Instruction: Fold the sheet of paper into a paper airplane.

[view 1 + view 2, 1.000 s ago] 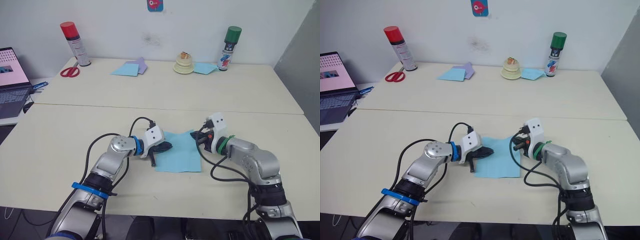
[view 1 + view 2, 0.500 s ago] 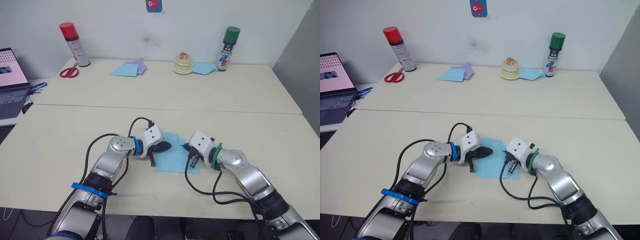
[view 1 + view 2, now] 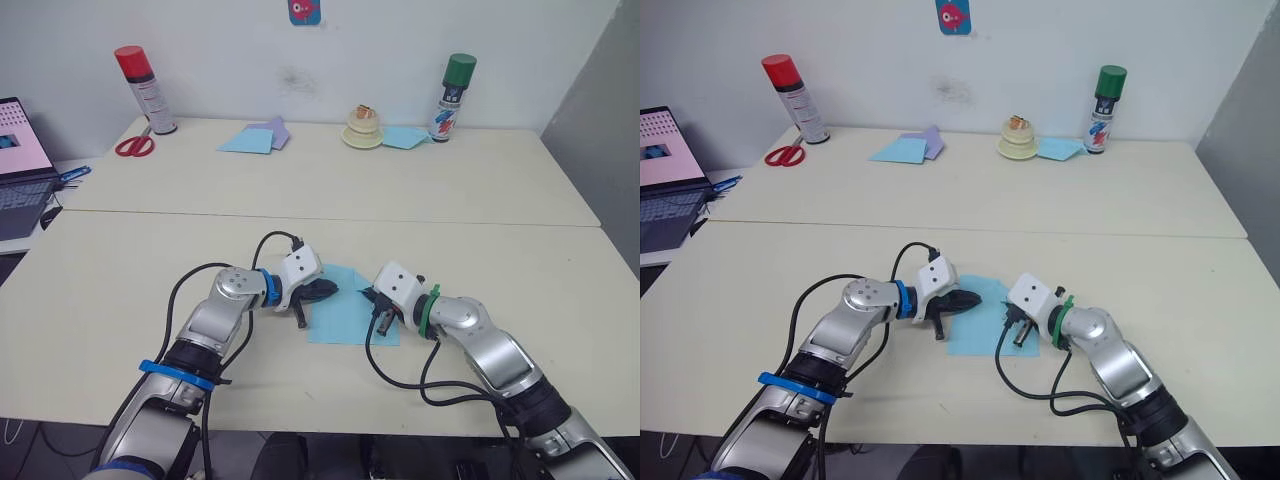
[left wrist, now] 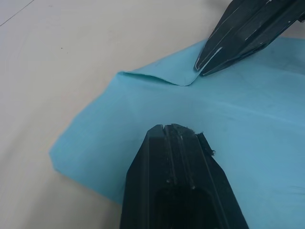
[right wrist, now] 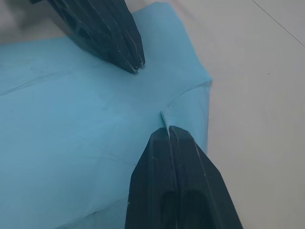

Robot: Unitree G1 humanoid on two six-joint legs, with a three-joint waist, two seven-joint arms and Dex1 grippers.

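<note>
Laptop (image 3: 18, 165) cut off by the frame's left edge

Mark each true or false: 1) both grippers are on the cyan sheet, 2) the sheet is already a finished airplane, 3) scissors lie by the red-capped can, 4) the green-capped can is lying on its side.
1) True. The left gripper and the right gripper, both with fingers shut, press on the sheet of paper.
2) False. It lies mostly flat, with one corner folded over.
3) True. The scissors lie beside the red-capped can.
4) False. The green-capped can stands upright.
</note>
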